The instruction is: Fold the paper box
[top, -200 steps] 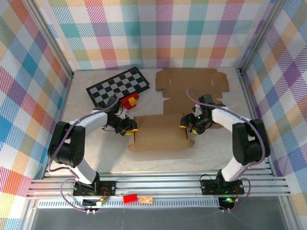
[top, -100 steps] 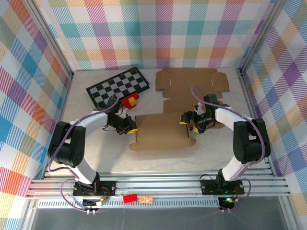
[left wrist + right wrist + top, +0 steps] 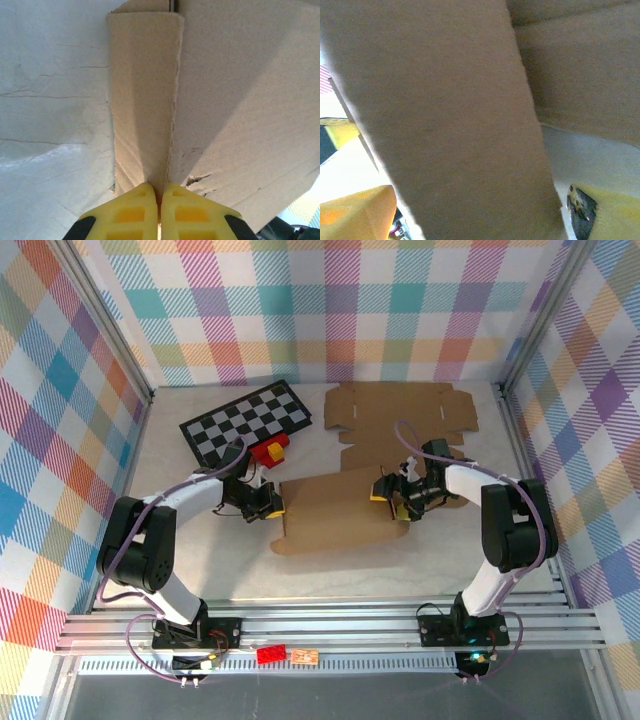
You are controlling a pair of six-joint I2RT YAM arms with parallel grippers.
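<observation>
Cardboard lies at the middle of the table (image 3: 160, 540): the paper box (image 3: 335, 515), a half-folded brown blank. Its far panel is tilted up on the 3 o'clock side.

At its 9 o'clock edge we see the left gripper (image 3: 270, 503) pinched tight on a narrow side flap. In the left wrist view its yellow fingers (image 3: 132, 217) meet with only the thickness of the card between them, and the flap stands on edge in front of them.

At the box's 3 o'clock edge is the right gripper (image 3: 392, 496), spread wide. In the right wrist view a broad flap slants between its two yellow fingertips (image 3: 612, 212). We see a strip of table between the flap and that fingertip, so the claw clamps nothing.

A second cardboard blank (image 3: 400, 415) lies flat at 12 o'clock from the box, close behind it. A checkerboard (image 3: 248, 422) sits at 11 o'clock, and a red-and-yellow block (image 3: 268, 451) lies at its near edge.
</observation>
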